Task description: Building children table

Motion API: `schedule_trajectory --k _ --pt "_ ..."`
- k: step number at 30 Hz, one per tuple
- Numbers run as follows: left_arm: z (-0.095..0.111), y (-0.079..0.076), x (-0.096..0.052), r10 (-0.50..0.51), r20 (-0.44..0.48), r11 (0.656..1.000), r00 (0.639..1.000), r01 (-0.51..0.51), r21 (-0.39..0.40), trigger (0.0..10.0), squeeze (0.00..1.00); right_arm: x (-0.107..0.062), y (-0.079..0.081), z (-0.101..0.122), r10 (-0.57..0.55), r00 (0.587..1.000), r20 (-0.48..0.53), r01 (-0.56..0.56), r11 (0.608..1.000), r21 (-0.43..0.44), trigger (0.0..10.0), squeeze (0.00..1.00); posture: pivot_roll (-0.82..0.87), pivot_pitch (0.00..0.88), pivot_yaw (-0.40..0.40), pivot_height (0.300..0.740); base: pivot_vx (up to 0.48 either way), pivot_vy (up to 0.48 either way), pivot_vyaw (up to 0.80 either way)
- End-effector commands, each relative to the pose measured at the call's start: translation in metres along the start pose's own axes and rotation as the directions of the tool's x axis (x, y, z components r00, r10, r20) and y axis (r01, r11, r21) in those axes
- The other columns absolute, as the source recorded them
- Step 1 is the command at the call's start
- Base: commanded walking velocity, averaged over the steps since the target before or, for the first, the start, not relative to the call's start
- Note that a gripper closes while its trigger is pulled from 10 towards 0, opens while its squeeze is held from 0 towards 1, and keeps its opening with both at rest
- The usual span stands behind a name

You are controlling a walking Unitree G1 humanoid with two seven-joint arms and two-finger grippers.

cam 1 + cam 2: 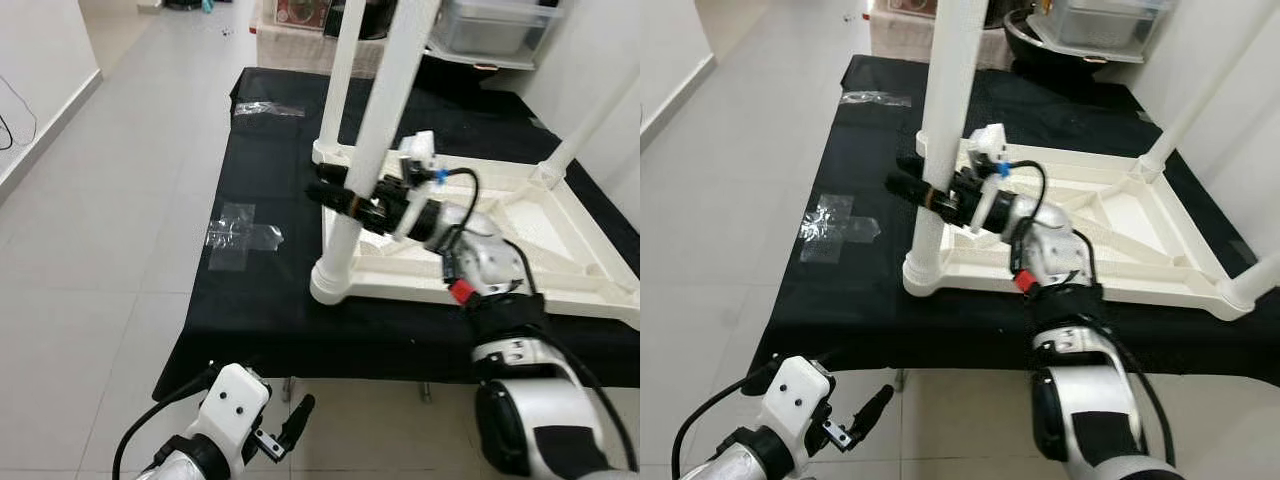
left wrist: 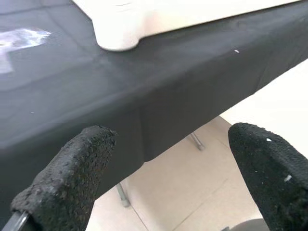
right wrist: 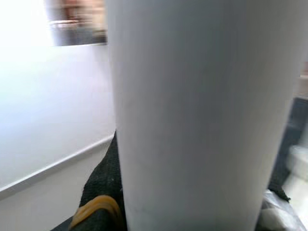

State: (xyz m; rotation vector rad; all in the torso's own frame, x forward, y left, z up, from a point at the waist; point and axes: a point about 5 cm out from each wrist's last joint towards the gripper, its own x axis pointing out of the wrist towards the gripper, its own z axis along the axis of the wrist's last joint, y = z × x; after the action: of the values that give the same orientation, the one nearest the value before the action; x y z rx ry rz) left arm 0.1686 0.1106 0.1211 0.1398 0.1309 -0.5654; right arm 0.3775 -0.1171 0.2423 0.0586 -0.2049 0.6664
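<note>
Left gripper [image 1: 290,425] hangs low, fingers apart; right gripper [image 1: 335,195] clamps the upright white leg [image 1: 385,130], pointing sideways.

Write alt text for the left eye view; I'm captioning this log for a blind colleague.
The right gripper clasps a white table leg standing at the near-left corner of an upturned white children's table on a black-covered work surface. The left gripper hangs low over the pale tiled floor, and clear plastic wrappers lie on the cloth.
</note>
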Motion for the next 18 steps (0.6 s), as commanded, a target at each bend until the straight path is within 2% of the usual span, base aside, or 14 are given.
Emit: schedule_trajectory --k 1,3,4,5,6,7,8,9,11,12,14,15,17,18 --pt "-0.003 -0.001 -0.001 -0.004 -0.017 1.000 1.000 0.004 -0.010 10.0 0.00 -0.021 -0.026 -0.017 -0.318 0.944 -0.088 0.317 0.948 -0.026 0.0 0.00 0.11 0.148 -0.132 0.740 0.000 0.000 0.00" --pt "-0.003 0.000 0.000 -0.005 -0.017 1.000 1.000 0.005 -0.008 10.0 0.00 -0.033 -0.028 -0.020 -0.523 0.848 -0.089 0.520 0.852 -0.051 0.0 0.00 0.11 0.143 -0.128 0.740 0.000 0.000 0.00" --pt "-0.003 0.000 0.000 -0.005 -0.017 1.000 1.000 0.005 -0.008 10.0 0.00 -0.033 -0.028 -0.020 -0.523 0.848 -0.089 0.520 0.852 -0.051 0.0 0.00 0.11 0.143 -0.128 0.740 0.000 0.000 0.00" --pt "-0.003 0.000 0.001 -0.006 -0.016 1.000 1.000 0.006 -0.005 10.0 0.00 -0.040 -0.025 -0.023 -0.629 0.771 -0.100 0.627 0.777 -0.055 0.0 0.00 0.12 0.142 -0.132 0.740 0.000 0.000 0.00" --pt "-0.002 0.000 0.001 -0.006 -0.015 1.000 1.000 0.006 -0.003 10.0 0.00 -0.046 -0.022 -0.025 -0.691 0.714 -0.110 0.690 0.722 -0.055 0.0 0.00 0.12 0.142 -0.132 0.740 0.000 0.000 0.00" --pt "-0.002 0.000 0.001 -0.006 -0.015 1.000 1.000 0.006 -0.003 10.0 0.00 -0.046 -0.022 -0.025 -0.691 0.714 -0.110 0.690 0.722 -0.055 0.0 0.00 0.12 0.142 -0.132 0.740 0.000 0.000 0.00" --pt "-0.002 0.001 0.002 -0.005 -0.014 1.000 1.000 0.005 0.000 10.0 0.00 -0.048 -0.018 -0.028 -0.728 0.675 -0.124 0.728 0.684 -0.052 0.0 0.00 0.12 0.148 -0.126 0.740 0.000 0.000 0.00" --pt "-0.002 0.001 0.002 -0.002 -0.013 1.000 1.000 0.002 0.003 10.0 0.00 -0.046 -0.012 -0.031 -0.740 0.657 -0.143 0.745 0.666 -0.029 0.0 0.00 0.12 0.151 -0.130 0.740 0.000 0.000 0.00" --pt "-0.002 0.002 0.002 0.000 -0.013 1.000 1.000 0.000 0.006 10.0 0.00 -0.044 -0.006 -0.033 -0.752 0.642 -0.150 0.758 0.651 -0.020 0.0 0.00 0.12 0.156 -0.134 0.740 0.000 0.000 0.00" --pt "-0.002 0.002 0.001 0.003 -0.014 1.000 1.000 -0.003 0.006 10.0 0.00 -0.037 0.002 -0.034 -0.730 0.666 -0.153 0.741 0.671 0.030 10.0 0.00 0.12 0.150 -0.135 0.740 0.000 0.000 0.00" --pt "-0.002 0.002 0.001 0.005 -0.015 1.000 1.000 -0.005 0.006 10.0 0.00 -0.032 0.007 -0.034 -0.713 0.685 -0.153 0.726 0.684 0.064 10.0 0.00 0.12 0.143 -0.133 0.740 0.000 0.000 0.00" --pt "-0.002 0.003 0.001 0.003 -0.015 1.000 1.000 -0.003 0.003 10.0 0.00 -0.022 0.016 -0.027 -0.664 0.743 -0.083 0.669 0.735 0.105 10.0 1.00 0.12 0.159 -0.132 0.740 0.000 0.000 0.00" --pt "-0.002 0.003 0.001 0.003 -0.015 1.000 1.000 -0.003 0.003 10.0 0.00 -0.022 0.016 -0.027 -0.664 0.743 -0.083 0.669 0.735 0.105 10.0 1.00 0.12 0.159 -0.132 0.740 0.000 0.000 0.00" --pt "-0.002 0.003 0.001 0.000 -0.017 1.000 1.000 0.000 0.004 10.0 0.00 -0.017 0.017 -0.024 -0.577 0.816 -0.039 0.574 0.801 0.168 10.0 1.00 0.12 0.148 -0.135 0.740 0.000 0.000 0.00"
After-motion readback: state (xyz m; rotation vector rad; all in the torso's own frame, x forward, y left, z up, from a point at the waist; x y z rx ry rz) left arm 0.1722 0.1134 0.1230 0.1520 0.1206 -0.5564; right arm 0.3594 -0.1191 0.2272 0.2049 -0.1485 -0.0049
